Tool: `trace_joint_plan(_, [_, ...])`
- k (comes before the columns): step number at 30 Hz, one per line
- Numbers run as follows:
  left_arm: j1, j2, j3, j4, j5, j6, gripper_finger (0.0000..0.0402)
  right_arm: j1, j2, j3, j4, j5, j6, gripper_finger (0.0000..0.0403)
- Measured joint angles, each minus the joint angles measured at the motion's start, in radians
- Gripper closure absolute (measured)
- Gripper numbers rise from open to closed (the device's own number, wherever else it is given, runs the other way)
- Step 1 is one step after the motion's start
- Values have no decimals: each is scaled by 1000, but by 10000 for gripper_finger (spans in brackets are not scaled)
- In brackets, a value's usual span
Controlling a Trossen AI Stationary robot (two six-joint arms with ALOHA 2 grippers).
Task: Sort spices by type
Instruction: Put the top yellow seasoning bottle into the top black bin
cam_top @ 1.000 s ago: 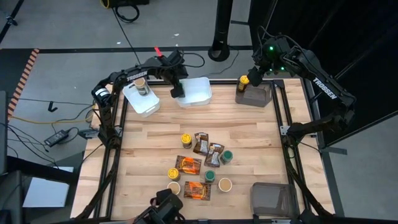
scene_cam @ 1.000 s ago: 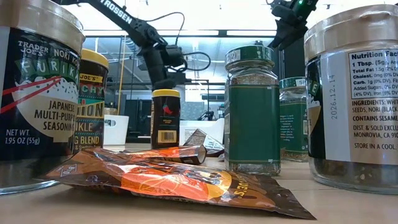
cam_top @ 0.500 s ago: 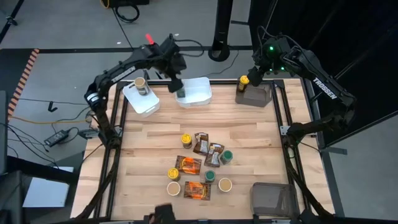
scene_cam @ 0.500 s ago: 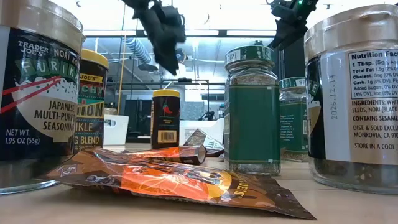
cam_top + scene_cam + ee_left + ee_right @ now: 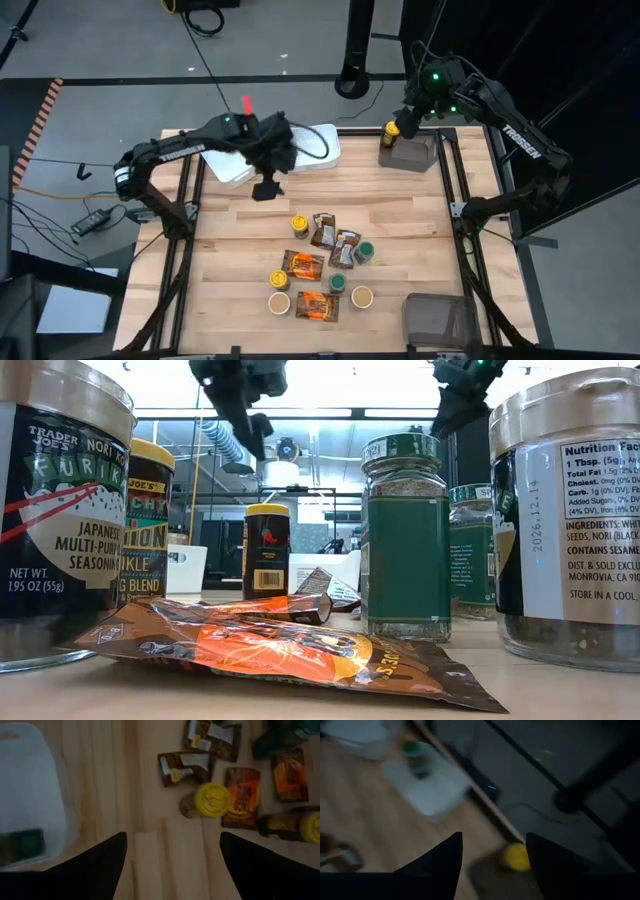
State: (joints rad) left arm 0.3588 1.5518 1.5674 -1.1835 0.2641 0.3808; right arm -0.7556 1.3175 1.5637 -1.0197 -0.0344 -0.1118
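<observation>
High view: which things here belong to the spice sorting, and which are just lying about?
Job:
- jars and packets clustered mid-table
- yellow-lidded jar at the grey bin
- white tubs
- second grey bin
- left gripper, open, above the table
- right gripper, by the yellow-lidded jar

Lying about:
- cables on the floor

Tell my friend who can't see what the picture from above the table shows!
The left gripper, open and empty, hangs over the wooden table near a heap of spice jars and packets in the middle. The right gripper is at the far edge above a grey-brown bin, beside a yellow-lidded jar.
</observation>
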Motion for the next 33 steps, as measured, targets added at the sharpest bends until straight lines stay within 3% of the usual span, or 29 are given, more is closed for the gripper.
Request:
trace_joint_plan(3, [-28,-50,-34,0,-39,-64,76,78,31,0,39,-59,-5,179])
trace_joint_plan(10, [-52,-169,-40,1,-233,-201,76,339,170,0,139,-14,-43,179])
trace_joint_plan(18, [-51,-318,-40,11,-410,-236,76,562,314,0,334,-45,-39,175])
trace_joint_plan(21, [-51,-354,-40,12,-431,-237,76,630,363,0,400,-39,-44,168])
trace_joint_plan(25, [-51,-385,-40,9,-432,-236,76,701,425,0,527,24,-22,154])
trace_joint_plan(33, [-51,-416,-40,-15,-436,-227,76,794,543,0,723,255,19,89])
